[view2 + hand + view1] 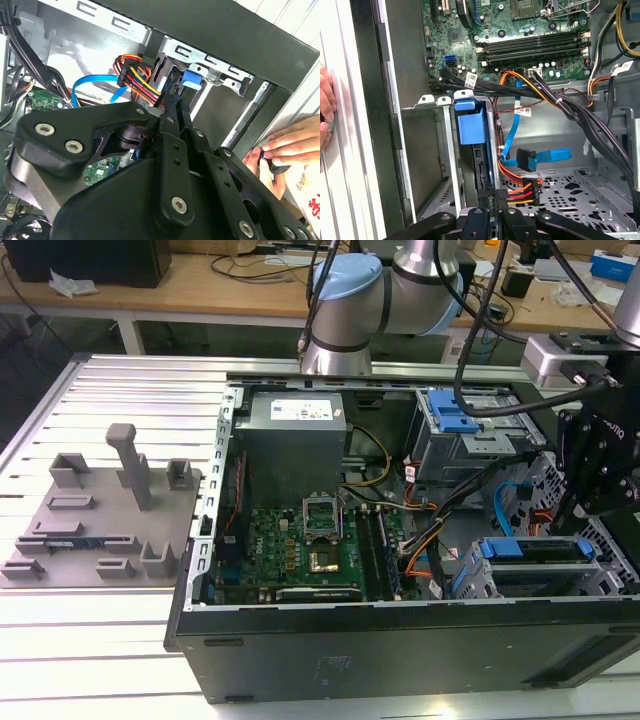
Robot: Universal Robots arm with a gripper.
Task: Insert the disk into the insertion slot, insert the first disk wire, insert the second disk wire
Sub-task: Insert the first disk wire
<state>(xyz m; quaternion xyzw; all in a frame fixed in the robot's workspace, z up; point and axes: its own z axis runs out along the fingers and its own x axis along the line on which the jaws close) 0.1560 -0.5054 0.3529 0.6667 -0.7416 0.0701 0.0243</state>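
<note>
A: One end effector (pixel 494 202) and what is it doing?

B: Its tips are pressed together on a black plug (pixel 501 192) right at the end of the disk (pixel 470 125) opposite the blue handle. Red, orange and yellow wires (pixel 524 193) run out of that plug, away from the disk.

A: Where does the disk sit?

B: It is already inside the insertion slot (pixel 468 580), the low grey perforated cage. The bright blue carrier handle stands at the open end of the bay, and the grey metal rails run along both sides of the disk.

A: Anything else close to the disk?

B: A blue flat cable (pixel 547 155) lies loose just beside it, its dark connector near the coloured wires but apart from the disk. Beyond the handle end lies the green motherboard (pixel 520 30). Further from the disk is a taller cage (pixel 450 420) with a blue latch.

A: And outside the case?

B: A person's hand (pixel 325 110) rests on the ribbed desk (pixel 100 640), on the far side of the black case wall (pixel 370 125) from the disk
</note>
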